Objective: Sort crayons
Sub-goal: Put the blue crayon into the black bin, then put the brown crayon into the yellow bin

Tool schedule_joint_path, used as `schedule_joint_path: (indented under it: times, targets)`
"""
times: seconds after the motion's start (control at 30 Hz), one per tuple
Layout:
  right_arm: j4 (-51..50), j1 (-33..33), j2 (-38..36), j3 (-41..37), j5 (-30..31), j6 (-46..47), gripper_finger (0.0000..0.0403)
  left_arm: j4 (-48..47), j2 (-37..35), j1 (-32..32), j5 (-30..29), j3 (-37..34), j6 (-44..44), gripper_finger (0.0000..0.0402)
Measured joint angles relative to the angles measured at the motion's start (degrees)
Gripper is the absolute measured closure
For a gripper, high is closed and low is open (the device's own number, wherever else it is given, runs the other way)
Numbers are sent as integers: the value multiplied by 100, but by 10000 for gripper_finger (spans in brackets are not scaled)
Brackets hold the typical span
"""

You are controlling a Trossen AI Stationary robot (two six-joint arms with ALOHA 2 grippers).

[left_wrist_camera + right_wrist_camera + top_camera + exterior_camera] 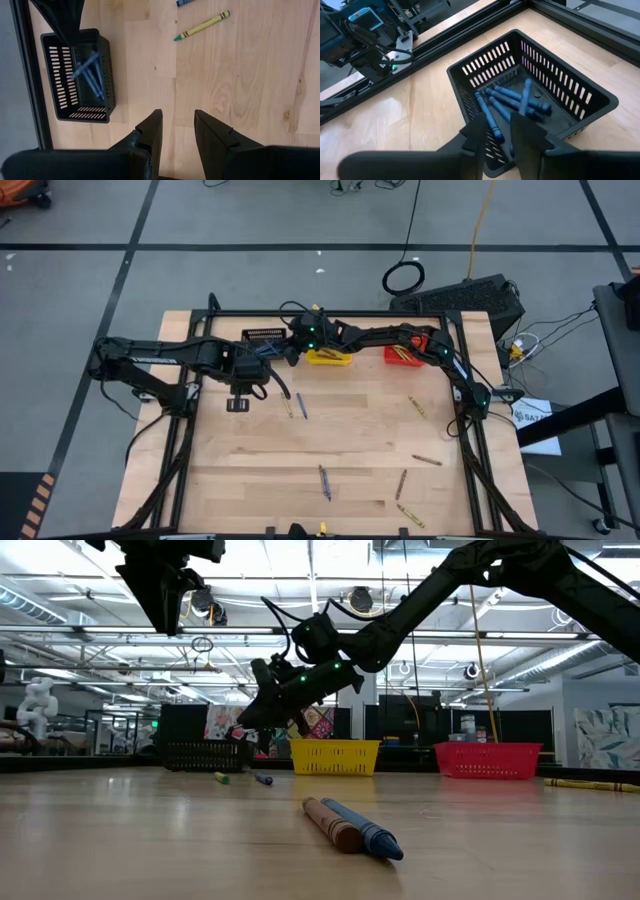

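Several blue crayons (512,100) lie in a black slotted bin (485,62) at the table's far edge; one of them (526,97) shows blurred. My right gripper (497,131) hangs open over the bin's rim, slanting down, nothing between its fingers. My left gripper (178,125) is open, pointing down over bare wood next to the bin (62,85), well above the table. Loose crayons lie flat on the table: a yellow-olive one (202,26) and a blue one (300,405) near the left gripper (240,396), and blue (324,480), brown (427,460) and yellow ones (410,515) toward the near edge.
A yellow bin (328,357) and a red bin (405,355) stand to the right of the black bin (262,337) along the far edge. A black frame runs round the table. My right arm (380,338) stretches over both coloured bins. The middle of the table is open wood.
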Motion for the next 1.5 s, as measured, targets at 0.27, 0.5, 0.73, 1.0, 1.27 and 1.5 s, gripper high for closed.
schedule_joint_path:
  times: [0.27, 0.5, 0.73, 1.0, 1.27, 1.5]
  targets:
    - [-48, 4, -41, -4, -55, 64, 306, 0, 0, 2, 0, 0, -34, 297]
    - [-1009, 28, -713, -8, -1040, -187, 305, -4, 0, 1, 3, 0, -346, 297]
    - [-3360, 137, -1801, -8, -1046, -966, 305, 323, 0, -13, 30, 0, -348, 297]
    - [-5983, 135, -2903, -8, -1019, -1099, 305, 1155, 0, -13, 70, 0, -41, 297]
    - [-7992, 382, -3514, -5, 503, -493, 305, 1405, 137, -17, 379, 0, -501, 297]
    - [-9046, 779, -3598, -5, 1637, 198, 305, 1417, 618, -45, 584, 0, -34, 297]
